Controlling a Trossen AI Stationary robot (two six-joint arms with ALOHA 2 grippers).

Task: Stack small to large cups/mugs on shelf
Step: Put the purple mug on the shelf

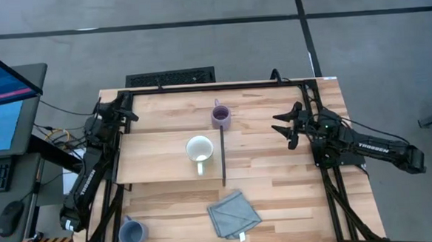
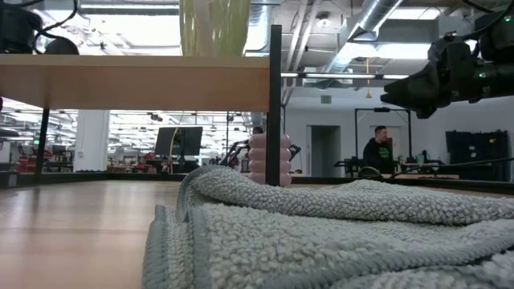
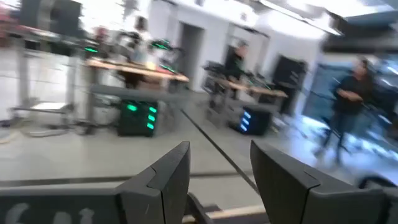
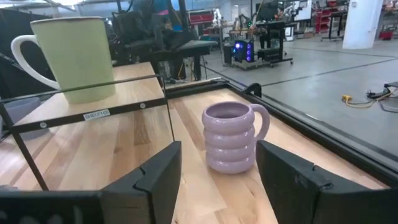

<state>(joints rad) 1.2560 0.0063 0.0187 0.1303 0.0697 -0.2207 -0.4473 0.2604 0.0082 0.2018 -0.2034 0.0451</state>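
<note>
White mug (image 1: pixel 199 149) upright on the shelf (image 1: pixel 151 158), close to the thin dark upright panel (image 1: pixel 223 155). Purple mug (image 1: pixel 220 115) on the counter (image 1: pixel 278 184) at the panel's far end — off the shelf, straight ahead of the right gripper (image 1: pixel 289 126), jaws apart and empty, well short of it. Blue-grey mug (image 1: pixel 131 231) alone near the counter's front left corner, grey cloth (image 1: pixel 233 214) crumpled to its right. Left gripper (image 1: pixel 129 109) moving at the back left — jaws apart, holding nothing.
</note>
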